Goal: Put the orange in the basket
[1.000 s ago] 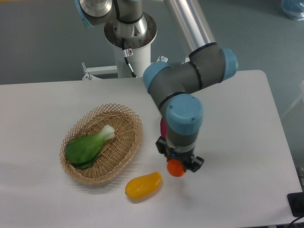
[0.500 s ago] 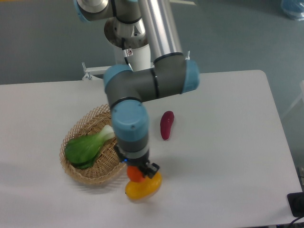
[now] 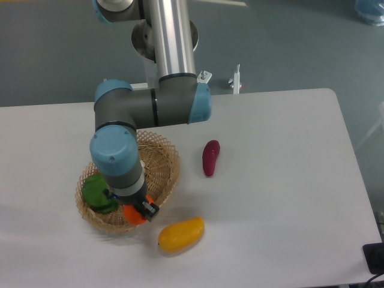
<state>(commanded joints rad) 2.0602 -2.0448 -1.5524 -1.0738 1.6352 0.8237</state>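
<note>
From the fixed camera, the only view there is, the tool [image 3: 137, 211] hangs straight down over the basket [image 3: 165, 157], its jaws clamped on the orange [image 3: 133, 215]. The fruit is over the basket's floor near the rim at about 5 o'clock; I cannot tell whether it touches the wicker. It looks carried there so that opening the jaws would drop it inside, not onto the tabletop [image 3: 288, 198].

A leafy green vegetable [image 3: 96, 193] lies in the basket's 9 o'clock half, just beside the tool, which may be why the orange is held on the free side. Outside, a yellow mango-like fruit [image 3: 180, 234] lies just off the rim at 5 o'clock, and a dark red vegetable [image 3: 210, 158] rests near the rim at 3 o'clock.

I can read no brand, label or writing anywhere.
</note>
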